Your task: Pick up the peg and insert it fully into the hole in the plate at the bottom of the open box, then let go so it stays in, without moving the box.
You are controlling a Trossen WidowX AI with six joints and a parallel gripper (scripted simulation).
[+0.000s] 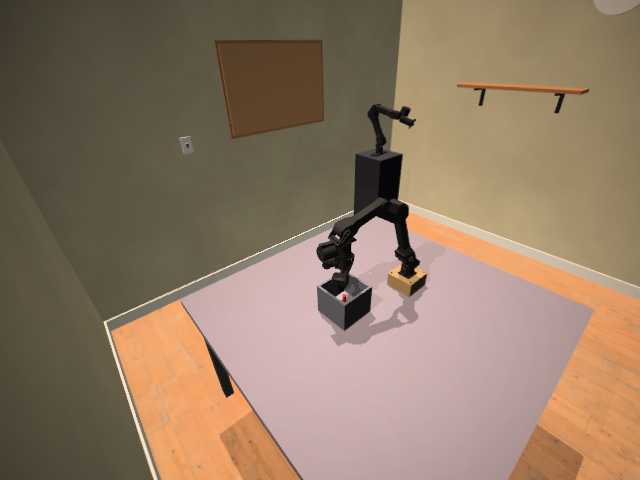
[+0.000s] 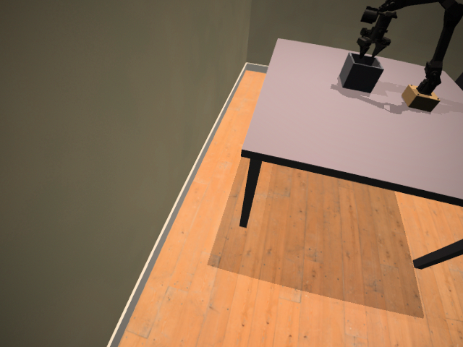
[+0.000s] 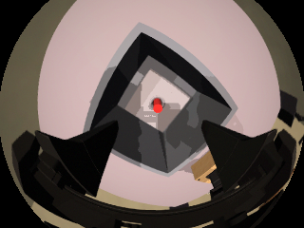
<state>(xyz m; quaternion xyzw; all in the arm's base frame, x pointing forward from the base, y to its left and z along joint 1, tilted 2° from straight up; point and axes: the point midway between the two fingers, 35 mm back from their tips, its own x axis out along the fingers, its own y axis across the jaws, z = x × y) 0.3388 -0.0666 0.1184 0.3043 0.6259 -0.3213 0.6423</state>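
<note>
The dark grey open box [image 1: 344,304] stands on the table; it also shows in the exterior view [image 2: 361,72] and in the wrist view [image 3: 161,110]. The red peg [image 3: 158,105] stands upright in the light plate at the box's bottom, seen end-on from above; its red top also shows inside the box in the top view [image 1: 343,297]. My gripper [image 3: 161,124] is open and empty, right above the box's open top, with a finger on each side and clear of the peg. In the exterior view my gripper [image 2: 372,50] hangs at the box's rim.
The arm's tan base block [image 1: 406,280] sits on the table just right of the box. A tall black pedestal [image 1: 377,180] with a second small arm stands behind the table. The table's left edge is near the box in the exterior view.
</note>
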